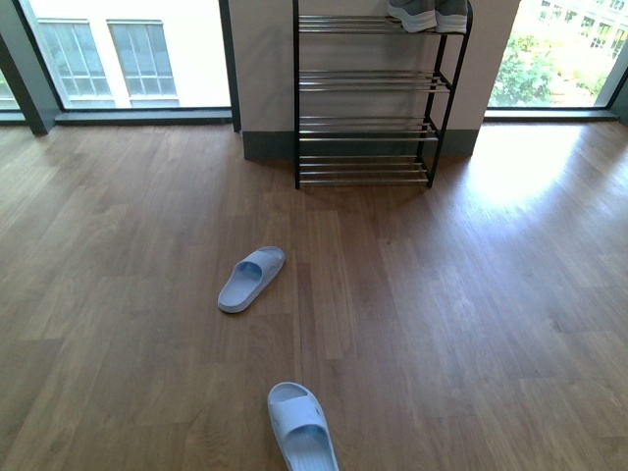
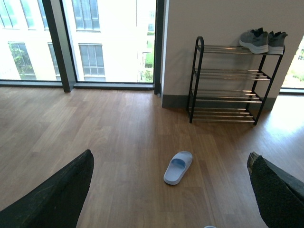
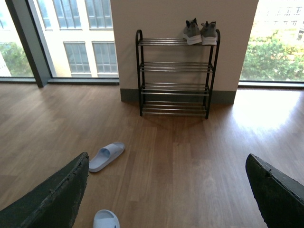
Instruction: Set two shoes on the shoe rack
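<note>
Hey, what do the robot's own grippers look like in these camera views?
Only the finger ends show. The left gripper has two broad, black, tapered fingers with a rough, grainy surface. The right gripper looks the same. No cables or markings show, and the front view shows neither arm.

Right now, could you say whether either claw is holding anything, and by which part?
Nothing is held: the left claw and right claw are open and empty; the far slide and near slide lie on the floor.

There are no words or numbers to read anywhere. The slides (image 1: 251, 279), the sneakers (image 3: 200, 33) and the shoe rack (image 1: 365, 128) show no labels.
</note>
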`<move>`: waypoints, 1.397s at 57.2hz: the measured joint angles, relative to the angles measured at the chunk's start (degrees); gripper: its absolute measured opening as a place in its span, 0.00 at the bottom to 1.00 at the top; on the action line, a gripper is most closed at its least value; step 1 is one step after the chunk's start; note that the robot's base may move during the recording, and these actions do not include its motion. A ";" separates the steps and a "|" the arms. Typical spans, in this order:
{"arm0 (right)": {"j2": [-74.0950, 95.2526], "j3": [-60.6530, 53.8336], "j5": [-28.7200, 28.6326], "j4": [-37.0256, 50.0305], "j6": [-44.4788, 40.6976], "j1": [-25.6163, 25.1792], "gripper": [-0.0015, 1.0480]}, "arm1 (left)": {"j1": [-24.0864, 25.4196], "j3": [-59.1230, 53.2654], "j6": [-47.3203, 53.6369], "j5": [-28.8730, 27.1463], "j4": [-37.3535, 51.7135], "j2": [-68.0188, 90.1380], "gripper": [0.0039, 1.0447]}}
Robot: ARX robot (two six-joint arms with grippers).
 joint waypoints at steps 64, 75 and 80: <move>-0.02 0.00 0.00 0.00 0.00 0.00 0.91 | 0.00 0.00 0.00 0.02 -0.02 0.00 0.91; -0.04 0.00 -0.02 0.00 0.00 0.00 0.91 | 0.00 0.00 0.00 0.02 -0.02 0.00 0.91; -0.02 0.00 0.00 0.00 0.00 0.00 0.91 | 0.00 0.00 0.00 0.07 -0.02 0.00 0.91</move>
